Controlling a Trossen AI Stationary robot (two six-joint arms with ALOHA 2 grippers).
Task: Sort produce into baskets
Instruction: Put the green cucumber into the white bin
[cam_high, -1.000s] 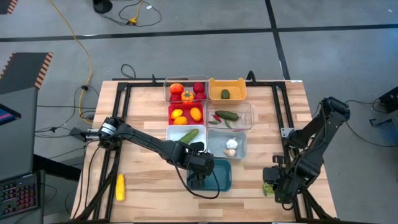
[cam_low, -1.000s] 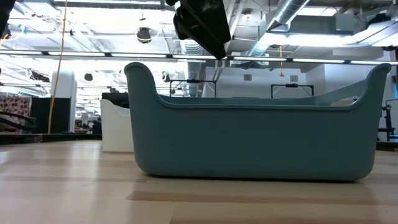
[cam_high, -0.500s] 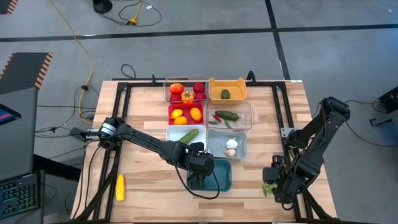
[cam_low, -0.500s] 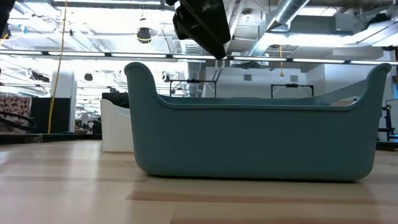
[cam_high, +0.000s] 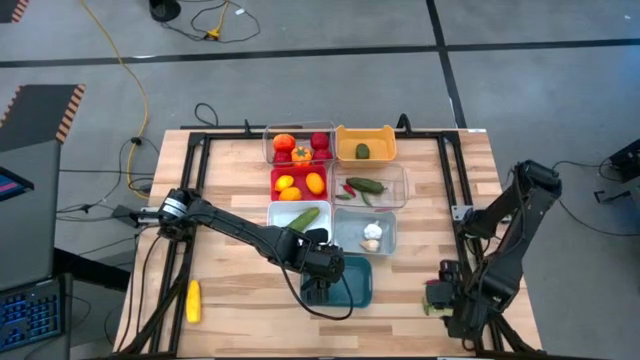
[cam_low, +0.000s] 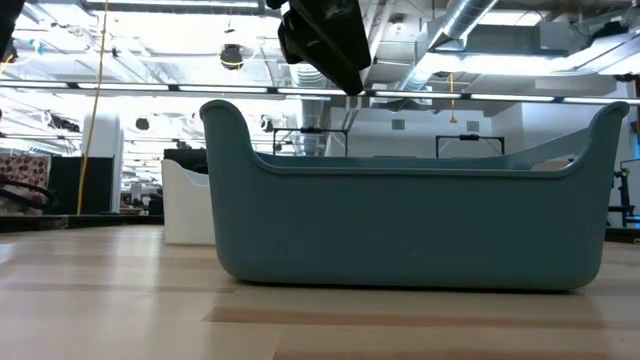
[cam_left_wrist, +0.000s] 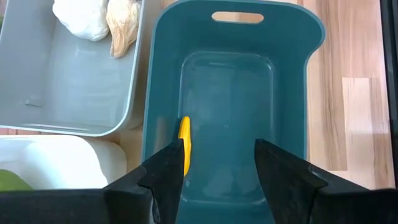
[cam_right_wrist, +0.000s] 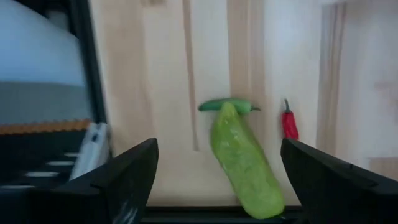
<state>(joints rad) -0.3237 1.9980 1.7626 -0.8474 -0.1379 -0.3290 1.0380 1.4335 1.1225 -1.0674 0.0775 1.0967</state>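
My left gripper (cam_left_wrist: 219, 149) (cam_high: 322, 290) hangs open over the teal basket (cam_left_wrist: 230, 81) (cam_high: 345, 282). A yellow piece of produce (cam_left_wrist: 185, 143) shows in the basket close to one finger; whether they touch, I cannot tell. My right gripper (cam_right_wrist: 219, 149) (cam_high: 436, 298) stands open near the table's near right corner, pointing down. Its fingers are on either side of a green cucumber (cam_right_wrist: 241, 162) that lies on the wood. A small green chili (cam_right_wrist: 225, 104) and a red chili (cam_right_wrist: 289, 124) lie at the cucumber's end. A yellow corn (cam_high: 193, 300) lies at the near left.
Six more baskets stand in three rows at the table's middle: clear (cam_high: 298, 145), orange (cam_high: 365, 145), red (cam_high: 300, 182), clear (cam_high: 372, 187), white (cam_high: 300, 215), grey-blue (cam_high: 365, 232), each with produce. A black frame (cam_high: 445, 180) runs around the table top.
My right arm has shifted a little toward the table's near right corner and sunk slightly over the green cucumber. The produce has stayed where it was.
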